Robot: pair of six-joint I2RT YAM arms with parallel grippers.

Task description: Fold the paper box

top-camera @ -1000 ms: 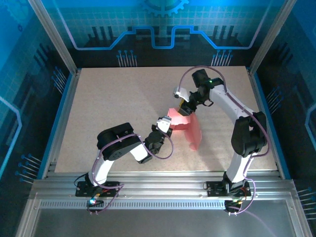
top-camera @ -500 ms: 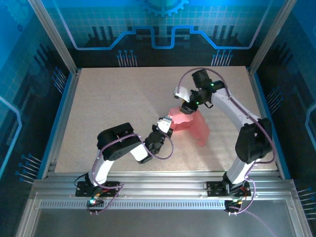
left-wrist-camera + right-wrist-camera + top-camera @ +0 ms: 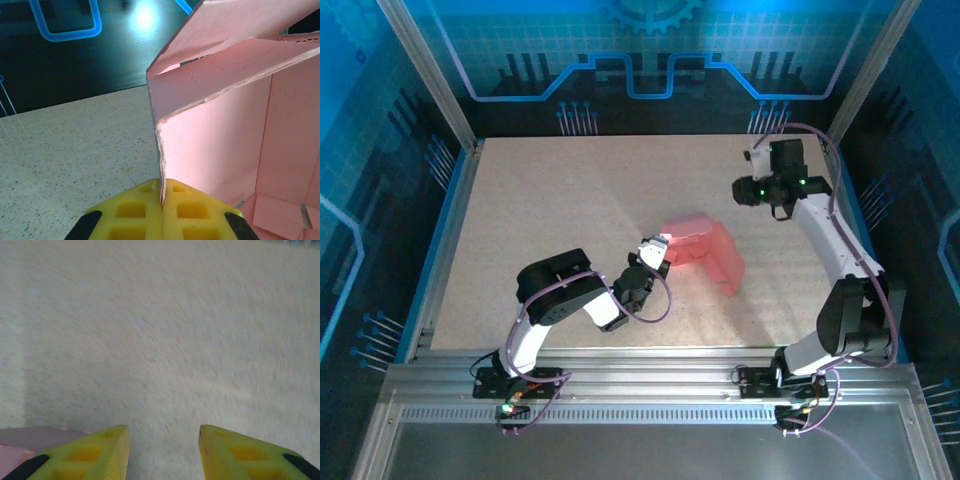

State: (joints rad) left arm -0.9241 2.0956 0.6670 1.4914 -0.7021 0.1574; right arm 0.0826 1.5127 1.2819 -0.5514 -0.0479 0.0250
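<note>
The paper box (image 3: pixel 708 250), a pink card shell partly raised into shape, sits on the worktop (image 3: pixel 540 200) near its middle, a little toward the right edge, with one long panel sloping down toward the near edge. The left gripper (image 3: pixel 161 194) reaches in from the near-left side, its yellow fingers (image 3: pixel 135 212) pressed together on the thin edge of the box's left wall, pinching it. The left wrist view looks into the open inside of the box, with a creased flap across the top. The right gripper (image 3: pixel 162 435) is over bare worktop toward the far right corner, apart from the box, its fingers spread with nothing between them
</note>
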